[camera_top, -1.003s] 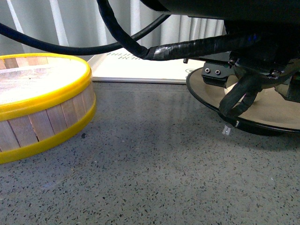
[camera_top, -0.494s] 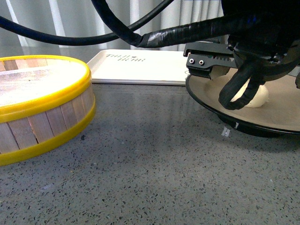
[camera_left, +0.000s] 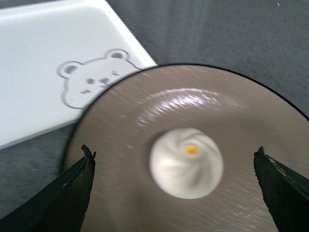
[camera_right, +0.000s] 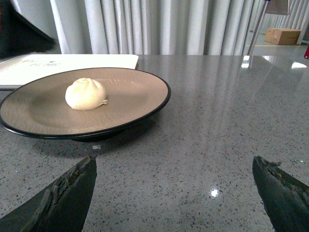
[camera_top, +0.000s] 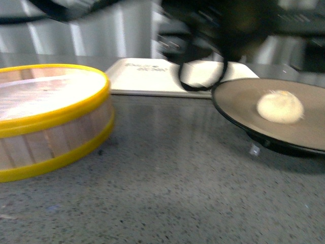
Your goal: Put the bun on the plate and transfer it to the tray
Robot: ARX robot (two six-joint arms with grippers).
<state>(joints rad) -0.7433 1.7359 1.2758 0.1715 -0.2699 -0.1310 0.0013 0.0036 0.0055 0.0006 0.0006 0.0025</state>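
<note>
Right side of the front view: the plate (camera_top: 238, 96) is sitting on the grey speckled table (camera_top: 167, 178), its black rim lying just in front of the tray's near right corner.
Bun (camera_top: 280, 106): it is resting on the tan inside of the plate, close to the middle, pleated top facing up, touching neither claw.
Tray (camera_top: 147, 76): it is lying flat at upper centre of the front view, behind the plate, with grey lettering showing at its far end.
Bear face (camera_left: 91, 82): it is showing on the tray (camera_left: 34, 72) just beside the plate (camera_left: 241, 111); whether rim and tray are touching cannot be told.
Left gripper (camera_left: 174, 153): it is hanging above the plate with its fingers spread wide, the bun (camera_left: 186, 163) showing between them and below, nothing pinched.
Left arm (camera_top: 218, 30): it is smearing into a dark blur at upper centre of the front view, a black cable loop (camera_top: 203, 76) dangling over the tray.
Right gripper (camera_right: 174, 162): it is sitting low over the table with its fingers spread wide and empty, facing the plate (camera_right: 135, 92) and the bun (camera_right: 85, 94), apart from both.
Steamer basket (camera_top: 51, 127): it is standing at the left of the front view, yellow-rimmed, well apart from the plate.
Background: pale curtains (camera_right: 169, 24) are hanging behind the table.
</note>
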